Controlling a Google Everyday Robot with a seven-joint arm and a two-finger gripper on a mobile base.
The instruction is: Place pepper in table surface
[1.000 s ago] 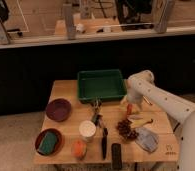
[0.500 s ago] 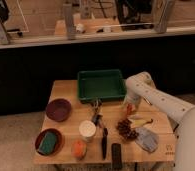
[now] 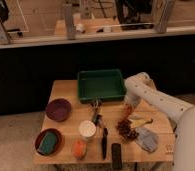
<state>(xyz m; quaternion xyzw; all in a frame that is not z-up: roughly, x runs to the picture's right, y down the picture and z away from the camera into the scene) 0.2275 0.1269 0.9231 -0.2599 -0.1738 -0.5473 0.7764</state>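
The small orange-red pepper [image 3: 127, 109] shows just under my gripper [image 3: 129, 102], low over the light tan table surface [image 3: 71, 92], to the right of the green bin's front corner. I cannot tell whether the pepper is touching the tabletop. My white arm [image 3: 156, 100] reaches in from the lower right, bends at the bin's right side and points down at the pepper.
The green bin [image 3: 101, 85] stands at the table's back middle. A purple bowl [image 3: 58, 109], a red bowl holding a green sponge [image 3: 48, 142], a white cup [image 3: 87, 129], a round orange object [image 3: 79, 148], dark tools [image 3: 104, 142], a dark grape cluster [image 3: 126, 129], a yellow curved piece [image 3: 140, 121] and a grey pouch [image 3: 147, 140] lie around.
My arm has shifted slightly down, bringing the gripper lower beside the bin. The other objects have not moved.
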